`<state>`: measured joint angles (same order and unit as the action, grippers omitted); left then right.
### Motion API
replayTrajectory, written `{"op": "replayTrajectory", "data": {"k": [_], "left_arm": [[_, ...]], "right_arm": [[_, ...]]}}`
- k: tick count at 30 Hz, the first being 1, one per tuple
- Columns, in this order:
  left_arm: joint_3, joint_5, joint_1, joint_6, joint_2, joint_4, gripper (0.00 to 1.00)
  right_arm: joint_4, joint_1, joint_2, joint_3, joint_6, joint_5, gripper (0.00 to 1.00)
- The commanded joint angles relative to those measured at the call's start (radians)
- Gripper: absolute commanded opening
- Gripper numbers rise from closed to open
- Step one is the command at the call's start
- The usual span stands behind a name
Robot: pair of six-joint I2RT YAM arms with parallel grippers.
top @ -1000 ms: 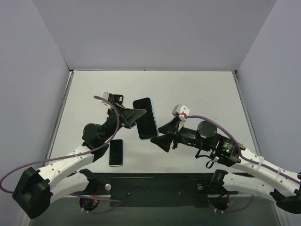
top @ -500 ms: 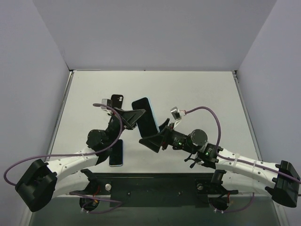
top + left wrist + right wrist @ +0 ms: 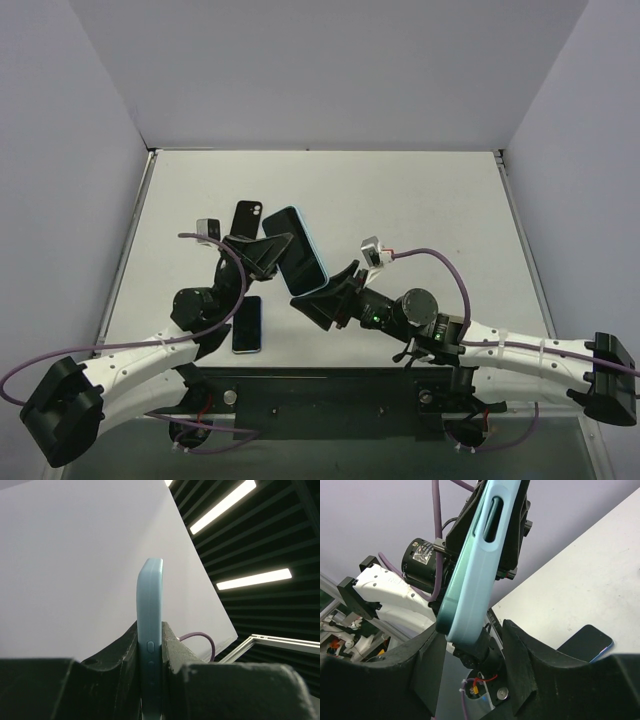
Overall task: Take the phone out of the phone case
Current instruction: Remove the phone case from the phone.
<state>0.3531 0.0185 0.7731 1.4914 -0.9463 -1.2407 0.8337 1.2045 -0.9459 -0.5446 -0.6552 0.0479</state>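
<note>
Left claw [image 3: 150, 650] clenched on case's flat faces, holding it aloft mid-frame as anchor. Right claw [image 3: 470, 650] straddles lower end, likely to pry; cannot tell if gripping. Phone [image 3: 302, 262] not out.

Black case [image 3: 246, 214] near left end effector [image 3: 284, 247]

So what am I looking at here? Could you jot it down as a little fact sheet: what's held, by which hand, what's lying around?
Held item: phone in a light blue case, raised above the table
Left hand: clamped on it, one finger on each flat side
Right hand: fingers on either side of the case's lower end; whether they grip it is unclear
Phone out of case: not yet
Lying on table: second phone, flat, near the arm bases; black item with camera holes, phone or case unclear
</note>
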Motion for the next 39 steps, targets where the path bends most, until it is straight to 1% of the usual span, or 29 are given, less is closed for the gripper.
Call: {"op": "replayTrajectory", "data": {"k": [1, 5, 8, 10, 11, 15, 17, 18, 19, 21, 23, 24, 25, 26, 27, 28, 29, 30, 31, 32, 33, 34, 35, 36, 37, 39], "left_arm": [[0.018, 0.026, 0.012, 0.000, 0.029, -0.106, 0.00], [0.014, 0.034, 0.017, -0.002, 0.040, -0.105, 0.00], [0.018, 0.031, 0.017, 0.003, 0.040, -0.111, 0.00], [0.021, 0.026, 0.020, 0.000, 0.038, -0.112, 0.00], [0.021, 0.024, 0.018, 0.000, 0.038, -0.111, 0.00], [0.015, 0.028, 0.018, 0.003, 0.038, -0.111, 0.00], [0.014, 0.028, 0.022, 0.003, 0.035, -0.115, 0.00], [0.015, 0.028, 0.022, 0.009, 0.032, -0.115, 0.00], [0.017, 0.021, 0.022, 0.013, 0.027, -0.118, 0.00], [0.021, 0.012, 0.020, 0.024, 0.017, -0.129, 0.00], [0.023, 0.015, 0.023, 0.046, 0.011, -0.138, 0.00], [0.023, 0.015, 0.025, 0.062, 0.007, -0.141, 0.00], [0.023, 0.018, 0.023, 0.073, 0.010, -0.140, 0.00], [0.026, 0.018, 0.025, 0.098, 0.011, -0.137, 0.00], [0.030, 0.011, 0.020, 0.111, 0.012, -0.123, 0.00], [0.038, 0.002, 0.017, 0.144, 0.006, -0.099, 0.00], [0.046, -0.018, 0.002, 0.176, 0.001, -0.083, 0.00], [0.059, -0.050, -0.008, 0.247, -0.009, -0.066, 0.00], [0.072, -0.087, -0.024, 0.285, -0.020, -0.071, 0.00], [0.079, -0.106, -0.031, 0.358, -0.044, -0.112, 0.00], [0.101, -0.142, -0.035, 0.389, -0.058, -0.140, 0.00], [0.118, -0.164, -0.035, 0.452, -0.084, -0.191, 0.00], [0.166, -0.239, -0.038, 0.472, -0.098, -0.212, 0.00], [0.193, -0.277, -0.041, 0.502, -0.123, -0.254, 0.00], [0.245, -0.360, -0.043, 0.510, -0.131, -0.272, 0.00], [0.296, -0.452, -0.037, 0.497, -0.126, -0.287, 0.00]], "right_arm": [[0.044, 0.018, -0.033, -0.066, 0.057, -0.079, 0.43], [0.059, 0.027, -0.047, -0.074, 0.063, -0.095, 0.43], [0.051, 0.029, -0.053, -0.080, 0.069, -0.111, 0.39], [0.045, 0.029, -0.054, -0.083, 0.068, -0.114, 0.38], [0.070, 0.029, -0.056, -0.080, 0.066, -0.105, 0.38], [0.074, 0.029, -0.062, -0.090, 0.045, -0.097, 0.39], [0.077, 0.026, -0.067, -0.097, 0.019, -0.102, 0.37], [0.071, 0.021, -0.074, -0.107, 0.014, -0.102, 0.33], [0.062, 0.021, -0.074, -0.112, 0.012, -0.103, 0.32], [0.062, 0.018, -0.079, -0.114, 0.019, -0.105, 0.24], [0.042, 0.007, -0.082, -0.115, 0.025, -0.102, 0.14], [0.042, 0.000, -0.088, -0.109, 0.026, -0.088, 0.06], [0.039, -0.005, -0.088, -0.106, 0.041, -0.082, 0.03], [0.027, -0.011, -0.091, -0.097, 0.066, -0.074, 0.00], [0.022, -0.019, -0.093, -0.095, 0.084, -0.056, 0.00], [0.001, -0.020, -0.094, -0.092, 0.151, -0.002, 0.00], [-0.036, -0.020, -0.094, -0.097, 0.204, 0.018, 0.00], [-0.112, -0.022, -0.094, -0.113, 0.304, 0.051, 0.00], [-0.163, -0.019, -0.091, -0.124, 0.381, 0.065, 0.00], [-0.270, -0.016, -0.088, -0.147, 0.499, 0.058, 0.00], [-0.316, -0.020, -0.090, -0.155, 0.563, 0.063, 0.00], [-0.396, -0.026, -0.093, -0.170, 0.647, 0.060, 0.00], [-0.421, -0.055, -0.099, -0.178, 0.685, 0.110, 0.00], [-0.444, -0.083, -0.105, -0.198, 0.686, 0.151, 0.00], [-0.440, -0.133, -0.116, -0.209, 0.672, 0.231, 0.00], [-0.403, -0.158, -0.123, -0.215, 0.658, 0.265, 0.00]]}}
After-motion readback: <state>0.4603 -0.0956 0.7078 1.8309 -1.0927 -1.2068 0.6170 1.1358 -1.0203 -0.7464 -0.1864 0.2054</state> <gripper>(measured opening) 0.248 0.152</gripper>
